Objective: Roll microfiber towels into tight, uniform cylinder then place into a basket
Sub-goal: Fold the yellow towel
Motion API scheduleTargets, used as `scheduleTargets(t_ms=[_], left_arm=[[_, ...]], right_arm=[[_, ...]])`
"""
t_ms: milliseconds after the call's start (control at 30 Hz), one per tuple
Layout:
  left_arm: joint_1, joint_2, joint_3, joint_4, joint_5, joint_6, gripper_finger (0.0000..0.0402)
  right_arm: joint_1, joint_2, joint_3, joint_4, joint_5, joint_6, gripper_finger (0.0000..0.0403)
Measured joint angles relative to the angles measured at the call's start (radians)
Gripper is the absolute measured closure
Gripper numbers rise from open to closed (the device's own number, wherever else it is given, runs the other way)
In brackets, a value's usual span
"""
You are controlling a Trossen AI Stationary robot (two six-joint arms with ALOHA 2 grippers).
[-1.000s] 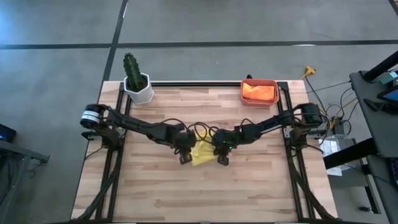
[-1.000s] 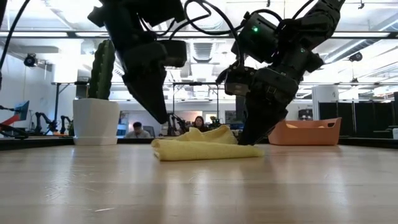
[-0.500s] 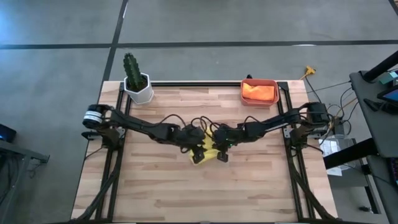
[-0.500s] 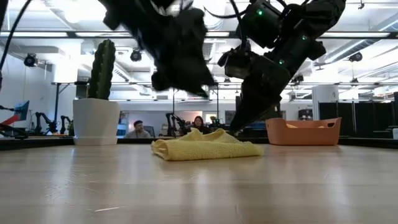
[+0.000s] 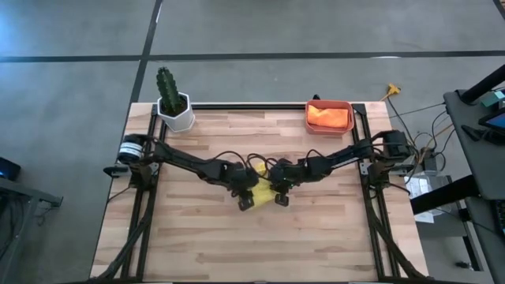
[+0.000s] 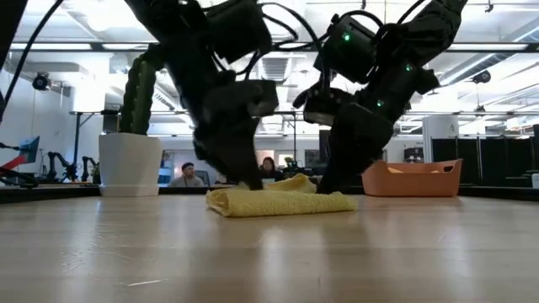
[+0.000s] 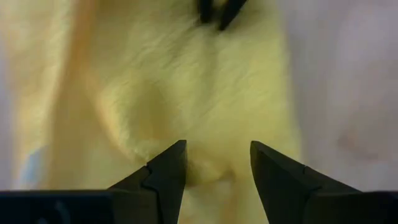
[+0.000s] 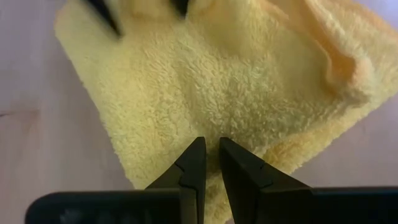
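Note:
The yellow towel (image 5: 263, 190) lies bunched on the middle of the table, resting on its underside (image 6: 278, 202). My left gripper (image 7: 214, 152) is open, pointing steeply down over the towel's left part, its fingers either side of a small hump of cloth; whether they touch it I cannot tell. At the towel's right end, my right gripper (image 8: 210, 149) is shut on the cloth. The orange towel (image 5: 329, 117) lies inside the salmon-red basket (image 5: 329, 103) at the far right. My right gripper pinches the yellow towel near its right-hand edge (image 8: 211, 130) between its two fingers. The fingers slant down from the table's right side. The towel lies slack on the table below them; one layer or several, I cannot tell.
A white pot with a green cactus (image 5: 175, 110) stands at the far left corner. The basket (image 6: 413, 178) sits at the far right. Bare wood stretches along the near half of the table (image 5: 252, 244).
My left gripper has left the towel's left end, risen, swung toward the table's right and come down over the towel's left part. My right gripper has stayed at the towel's right end. The towel has stayed in its place on the table.

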Motion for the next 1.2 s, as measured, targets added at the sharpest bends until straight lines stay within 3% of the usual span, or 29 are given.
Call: scheduleTargets(t_ms=[333, 600, 733, 1033, 1200], left_arm=[[0.069, -0.066, -0.001, -0.148, -0.088, 0.099, 0.0240], [0.077, -0.124, 0.016, -0.141, -0.080, 0.097, 0.0240], [0.052, -0.184, 0.008, -0.089, -0.021, 0.151, 0.0240], [-0.046, -0.225, -0.009, -0.021, 0.011, 0.261, 0.0240], [-0.098, -0.206, -0.057, 0.111, 0.010, 0.260, 0.0239]], right_arm=[[0.000, 0.006, 0.000, -0.005, 0.000, 0.016, 0.0360], [0.000, -0.016, 0.000, -0.007, 0.001, 0.076, 0.0360], [0.000, -0.064, 0.000, -0.009, 0.014, 0.051, 0.0360], [0.003, -0.195, 0.000, -0.092, 0.013, -0.217, 0.0357], [0.002, -0.265, -0.006, -0.178, -0.066, -0.387, 0.0317]])
